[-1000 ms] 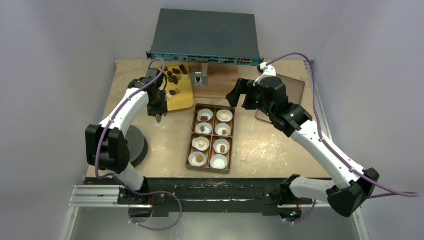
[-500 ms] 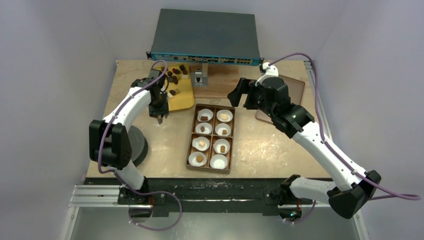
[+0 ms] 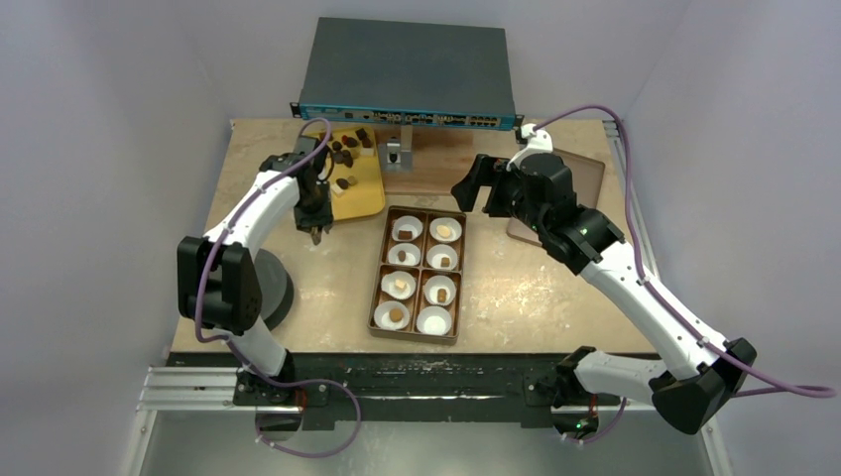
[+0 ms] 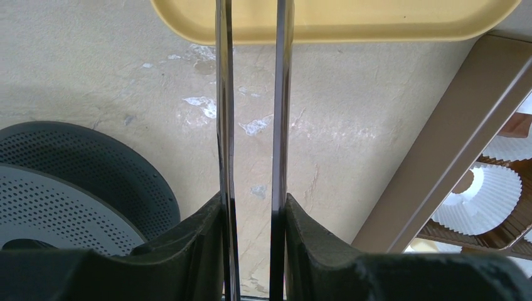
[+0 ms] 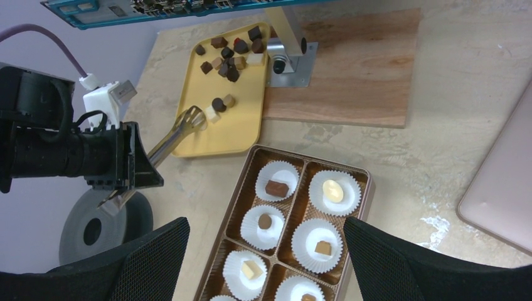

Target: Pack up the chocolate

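there, left gripper (image 5: 191,118) hovers just beside chocolate (image 5: 218,104).

Loose brown and tan chocolate pieces (image 3: 345,154) lie at the far end of a yellow plastic tray (image 3: 365,201) on the beige stone-look table (image 3: 516,297); the left gripper (image 3: 315,234) points down just off the tray's near left corner; a brown four-compartment cardboard box (image 3: 418,211) sits mid-table, with a piece in seven of its white paper cups (image 3: 433,319); the black right gripper (image 3: 473,188) hangs beyond the box's far right corner; a flat brown rectangular lid (image 3: 585,174) lies partly under that arm.
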Available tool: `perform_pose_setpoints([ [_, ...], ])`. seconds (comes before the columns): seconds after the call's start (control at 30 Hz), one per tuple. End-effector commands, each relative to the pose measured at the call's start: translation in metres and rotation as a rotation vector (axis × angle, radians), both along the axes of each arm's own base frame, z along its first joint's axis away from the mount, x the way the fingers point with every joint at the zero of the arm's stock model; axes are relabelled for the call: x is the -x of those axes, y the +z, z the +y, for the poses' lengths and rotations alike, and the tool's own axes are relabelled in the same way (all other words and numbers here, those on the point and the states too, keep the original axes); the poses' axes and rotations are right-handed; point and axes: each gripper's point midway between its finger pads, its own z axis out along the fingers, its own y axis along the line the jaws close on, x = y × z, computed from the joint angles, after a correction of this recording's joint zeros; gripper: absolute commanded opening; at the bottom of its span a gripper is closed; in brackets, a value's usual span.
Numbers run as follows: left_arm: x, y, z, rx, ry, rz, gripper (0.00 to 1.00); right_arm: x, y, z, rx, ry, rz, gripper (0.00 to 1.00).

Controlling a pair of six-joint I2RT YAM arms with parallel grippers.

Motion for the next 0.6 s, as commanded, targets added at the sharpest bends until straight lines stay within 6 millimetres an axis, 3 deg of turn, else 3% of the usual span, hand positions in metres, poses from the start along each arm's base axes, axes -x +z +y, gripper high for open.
perform_pose_setpoints([
  [0.0,-0.012,0.027,0.007,-0.023,-0.009,-0.076,0.23,0.002,0.014,-0.006,-0.019,-0.018,-0.039,0.90],
  [0.57,-0.005,0.051,0.006,-0.005,-0.021,-0.121,0.22,0.001,0.016,-0.005,-0.021,-0.019,-0.043,0.90],
])
